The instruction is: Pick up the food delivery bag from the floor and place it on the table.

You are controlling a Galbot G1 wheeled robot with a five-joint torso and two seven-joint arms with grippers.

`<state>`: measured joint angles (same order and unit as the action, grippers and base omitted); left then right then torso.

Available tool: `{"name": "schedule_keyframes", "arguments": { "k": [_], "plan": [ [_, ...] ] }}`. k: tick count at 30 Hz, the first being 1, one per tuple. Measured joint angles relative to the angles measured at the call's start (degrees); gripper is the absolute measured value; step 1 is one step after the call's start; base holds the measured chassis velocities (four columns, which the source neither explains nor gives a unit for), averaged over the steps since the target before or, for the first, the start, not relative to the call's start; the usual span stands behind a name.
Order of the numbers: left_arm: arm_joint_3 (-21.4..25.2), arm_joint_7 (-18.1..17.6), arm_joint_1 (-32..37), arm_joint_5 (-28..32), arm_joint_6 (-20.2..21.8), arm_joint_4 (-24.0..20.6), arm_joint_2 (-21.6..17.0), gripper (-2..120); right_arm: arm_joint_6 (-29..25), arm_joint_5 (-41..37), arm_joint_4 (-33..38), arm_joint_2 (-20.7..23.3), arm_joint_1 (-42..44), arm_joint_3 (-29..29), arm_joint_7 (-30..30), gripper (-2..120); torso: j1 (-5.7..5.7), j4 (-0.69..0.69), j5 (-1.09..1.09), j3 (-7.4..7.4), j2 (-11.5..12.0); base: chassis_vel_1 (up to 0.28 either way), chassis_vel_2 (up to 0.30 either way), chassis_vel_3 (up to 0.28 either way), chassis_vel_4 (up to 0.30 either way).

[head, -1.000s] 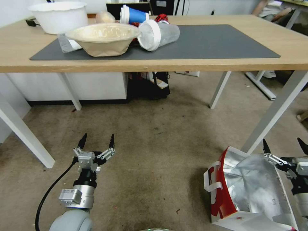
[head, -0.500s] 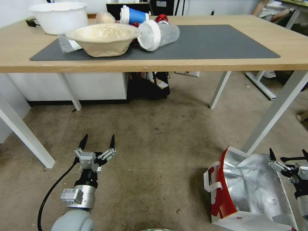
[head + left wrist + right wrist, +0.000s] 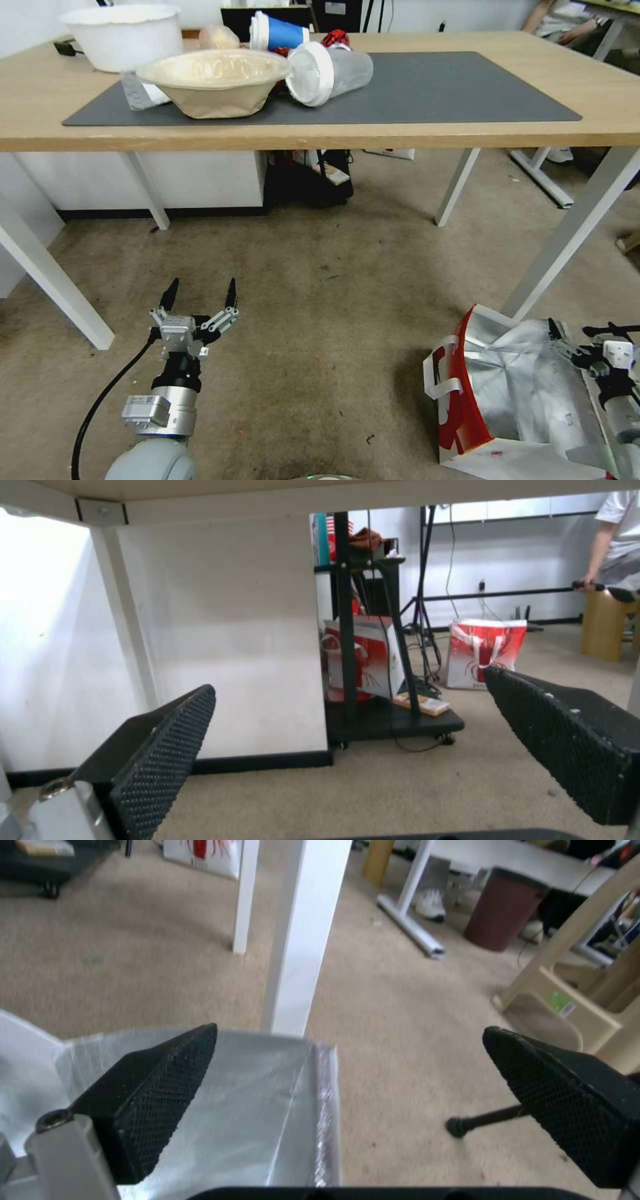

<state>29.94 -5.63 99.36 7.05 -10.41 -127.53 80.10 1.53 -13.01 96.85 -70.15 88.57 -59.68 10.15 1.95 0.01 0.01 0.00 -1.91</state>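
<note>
Two tools in play, both with jaws spread wide and nothing held. Right tool [image 3: 590, 333] sits low at the far rim of the food delivery bag [image 3: 513, 393]; in the right wrist view one finger [image 3: 150, 1090] hangs over the silver foil lining, the other out over bare carpet, with the bag's rim between them. Cannot tell whether either finger touches the foil.

Bag stands on the floor [image 3: 320, 320], mouth open, red side with white strap handles facing the robot's left, just beside a white leg of the bench [image 3: 333, 137].

Left tool [image 3: 197, 295] hangs above open carpet, well apart from the bag, fingers pointing toward the bench.

Bench top: dark grey mat [image 3: 413, 90], with a tan bowl [image 3: 213, 80], a white bowl [image 3: 123, 33], a tipped clear cup [image 3: 330, 72] and a blue cup [image 3: 277, 30] clustered at its left end.
</note>
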Motion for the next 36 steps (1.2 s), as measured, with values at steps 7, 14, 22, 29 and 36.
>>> {"name": "schedule_keyframes", "arguments": {
  "k": [7,14,22,29,36],
  "plan": [
    [0.0,-0.2,0.3,-0.2,-0.5,-0.2,0.2,100,4.8,-0.1,-0.6,0.8,-0.6,1.0,0.1,96,0.00,0.00,-0.01,0.00,0.0,0.000,0.000,0.000,0.000],
    [0.4,-0.4,0.2,0.6,-0.6,-0.4,0.2,100,8.0,-2.7,-0.6,0.9,-0.2,1.7,0.3,77,0.00,0.00,-0.01,0.00,0.0,0.000,0.000,0.000,0.000],
    [0.3,-0.4,0.1,0.7,-0.6,-0.5,0.1,100,8.8,-3.8,-0.8,0.8,0.0,1.9,0.1,47,0.00,0.00,-0.01,0.00,0.0,0.000,0.000,0.000,0.000],
    [0.3,-0.4,0.2,0.7,-0.6,-0.6,-0.1,100,8.7,-4.3,-1.3,0.7,0.1,2.1,0.2,24,0.00,0.00,-0.01,0.00,0.0,0.000,0.000,0.000,0.000],
    [0.2,-0.4,0.3,0.7,-0.5,-0.6,0.0,100,7.9,-5.2,-1.0,0.8,0.5,2.1,-0.1,0,0.00,0.00,-0.01,0.00,0.0,0.000,0.000,0.000,0.000]
  ]
}}
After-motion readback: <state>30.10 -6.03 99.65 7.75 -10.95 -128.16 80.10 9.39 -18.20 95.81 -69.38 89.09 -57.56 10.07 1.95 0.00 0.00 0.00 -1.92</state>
